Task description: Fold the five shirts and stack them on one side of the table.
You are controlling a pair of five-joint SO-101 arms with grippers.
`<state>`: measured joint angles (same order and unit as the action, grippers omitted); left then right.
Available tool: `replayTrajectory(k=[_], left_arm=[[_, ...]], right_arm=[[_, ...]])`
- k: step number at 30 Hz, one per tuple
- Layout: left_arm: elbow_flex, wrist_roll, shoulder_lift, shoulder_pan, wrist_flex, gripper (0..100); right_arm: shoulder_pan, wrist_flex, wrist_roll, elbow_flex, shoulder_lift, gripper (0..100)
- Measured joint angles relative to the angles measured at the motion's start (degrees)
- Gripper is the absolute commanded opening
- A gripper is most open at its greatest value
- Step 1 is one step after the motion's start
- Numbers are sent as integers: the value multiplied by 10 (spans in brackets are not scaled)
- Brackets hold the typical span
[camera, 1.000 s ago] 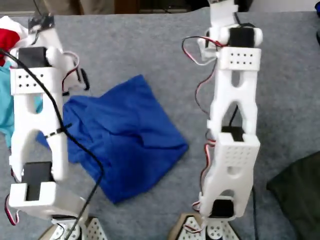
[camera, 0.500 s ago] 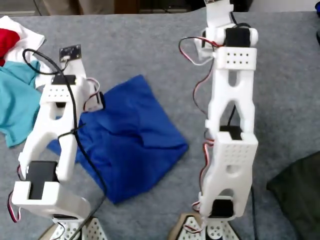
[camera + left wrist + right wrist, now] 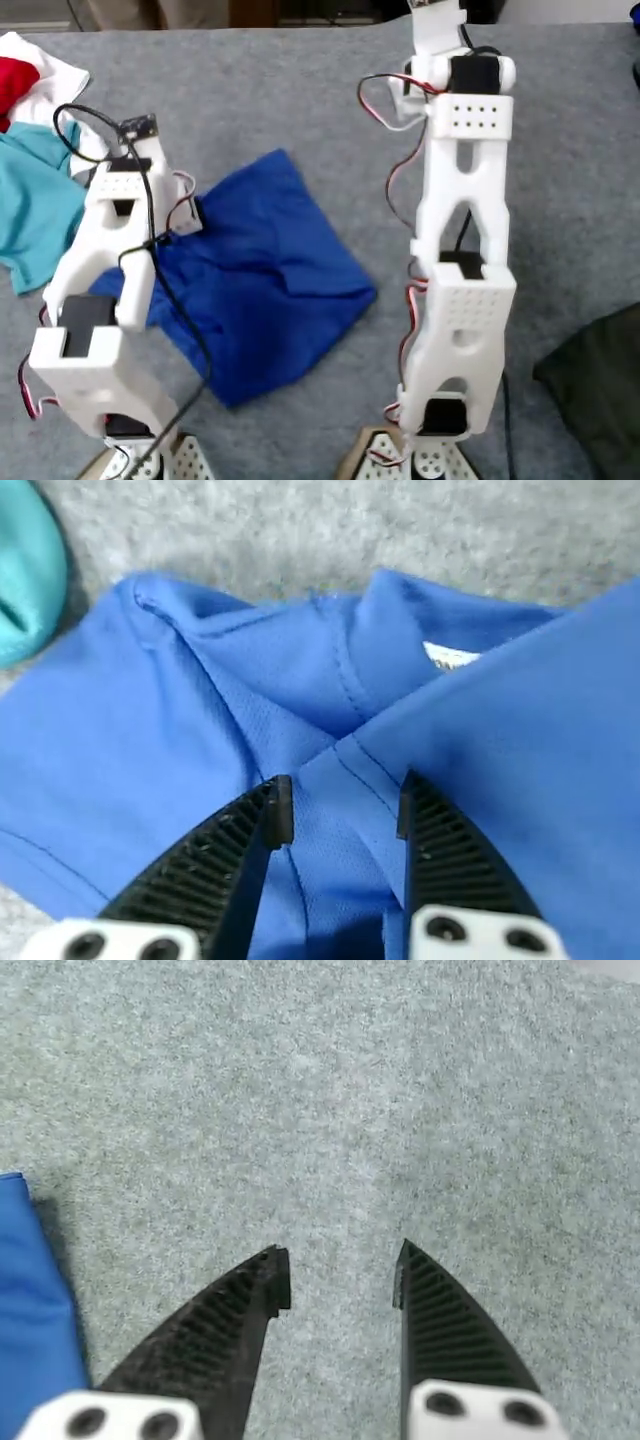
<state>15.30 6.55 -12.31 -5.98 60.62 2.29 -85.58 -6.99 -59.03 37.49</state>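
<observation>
The left gripper (image 3: 340,805) has swung in from the teal shirt (image 3: 35,200) at 9 o'clock and hangs spread over the collar of the blue shirt (image 3: 265,275), centre-left on the surface (image 3: 300,90) — probably lining up the next fold. The right gripper (image 3: 340,1275), also spread, idles at 12 o'clock.

A grey, felt-like, fuzzy tabletop (image 3: 300,90) spans the high view, its nap flecked and even, with soft shadows lying on it. Past its far edge runs a narrow strip of room (image 3: 250,12): tan and brown shapes at one end, a pale surface at the other, too little shown to identify
</observation>
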Motion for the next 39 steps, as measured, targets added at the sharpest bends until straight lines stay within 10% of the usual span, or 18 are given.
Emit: replayTrajectory(k=[7, 20, 39], left_arm=[[-44, 24, -17, 0, 0, 10], [-60, 26, -21, 25, 0, 19], [-397, 27, -21, 381, 178, 19]], right_arm=[[0, 2, 0, 0, 0, 182], [0, 2, 0, 0, 0, 182], [-247, 2, 1, -175, 0, 182]])
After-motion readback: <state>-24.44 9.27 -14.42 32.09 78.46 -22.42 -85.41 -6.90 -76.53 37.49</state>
